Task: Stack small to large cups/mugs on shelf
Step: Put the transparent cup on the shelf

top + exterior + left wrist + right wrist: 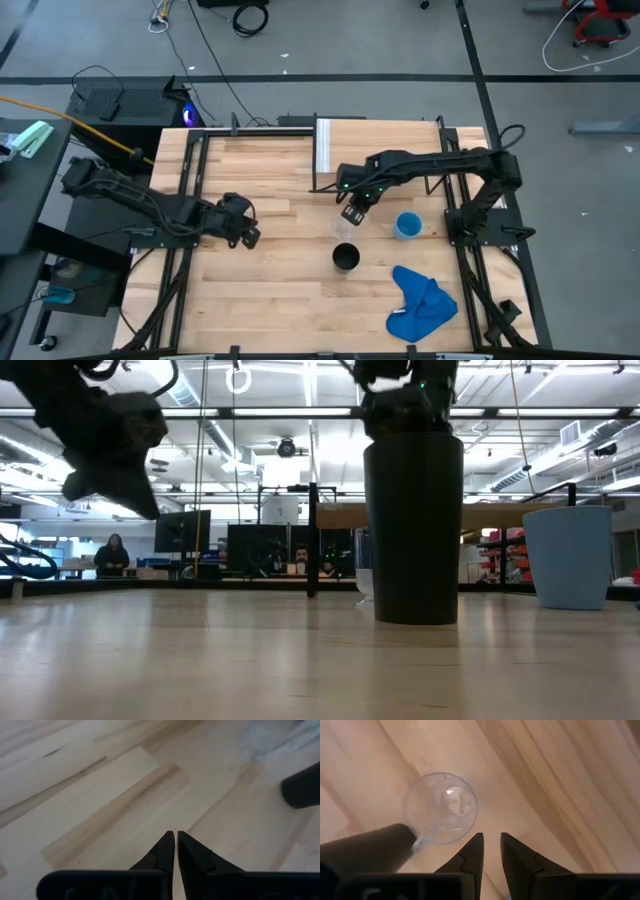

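The small clear cup (440, 809) stands upright on the tabletop, also visible in the high view (343, 231). The black cup (345, 258) stands just nearer the table's near edge, and the light-blue cup (407, 225) is to their right. In the low view the black cup (413, 525) hides most of the clear cup (361, 575). My right gripper (490, 851) hovers above the table right beside the clear cup, fingers slightly open and touching nothing. My left gripper (176, 851) is shut and hangs over bare wood at centre-left (243, 228). The shelf (380, 140) sits at the far edge.
A crumpled blue cloth (420, 305) lies near the table's near right corner. The shelf's white end panel (323, 146) faces the table's left. The shelf board (500, 515) and a black leg (312, 540) show behind the cups. Bare wood stretches between the two grippers.
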Motion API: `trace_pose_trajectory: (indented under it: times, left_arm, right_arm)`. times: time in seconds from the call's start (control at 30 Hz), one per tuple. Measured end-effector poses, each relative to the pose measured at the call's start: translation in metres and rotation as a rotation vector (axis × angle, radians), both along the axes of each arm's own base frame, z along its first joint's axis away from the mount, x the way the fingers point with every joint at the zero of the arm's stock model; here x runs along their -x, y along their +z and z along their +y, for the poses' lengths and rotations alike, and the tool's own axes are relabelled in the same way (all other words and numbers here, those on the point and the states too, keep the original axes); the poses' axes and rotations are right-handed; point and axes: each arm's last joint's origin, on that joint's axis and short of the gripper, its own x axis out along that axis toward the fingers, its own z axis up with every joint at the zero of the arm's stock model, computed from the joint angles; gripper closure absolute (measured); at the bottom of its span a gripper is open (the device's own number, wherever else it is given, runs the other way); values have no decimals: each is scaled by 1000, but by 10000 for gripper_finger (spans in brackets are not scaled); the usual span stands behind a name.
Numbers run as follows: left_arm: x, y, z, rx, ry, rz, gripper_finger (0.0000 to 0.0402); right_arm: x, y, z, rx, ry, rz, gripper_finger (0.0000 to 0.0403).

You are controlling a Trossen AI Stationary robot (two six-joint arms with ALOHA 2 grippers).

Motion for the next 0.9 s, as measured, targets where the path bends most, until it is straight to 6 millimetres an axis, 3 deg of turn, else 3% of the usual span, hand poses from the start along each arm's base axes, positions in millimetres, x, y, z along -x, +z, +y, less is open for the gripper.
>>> trace_pose_trajectory:
  times: [0.17, 0.43, 0.9]
  left_arm:
    - [8, -13, -4, 0, -10, 43, 361]
    - [21, -37, -2, 37, 70, 89, 357]
    - [21, -37, -2, 36, 87, 79, 346]
  right_arm:
    - [-9, -14, -5, -23, 1, 22, 330]
    - [-18, -19, -1, -37, 13, -19, 314]
    - [-17, -37, 2, -48, -18, -21, 311]
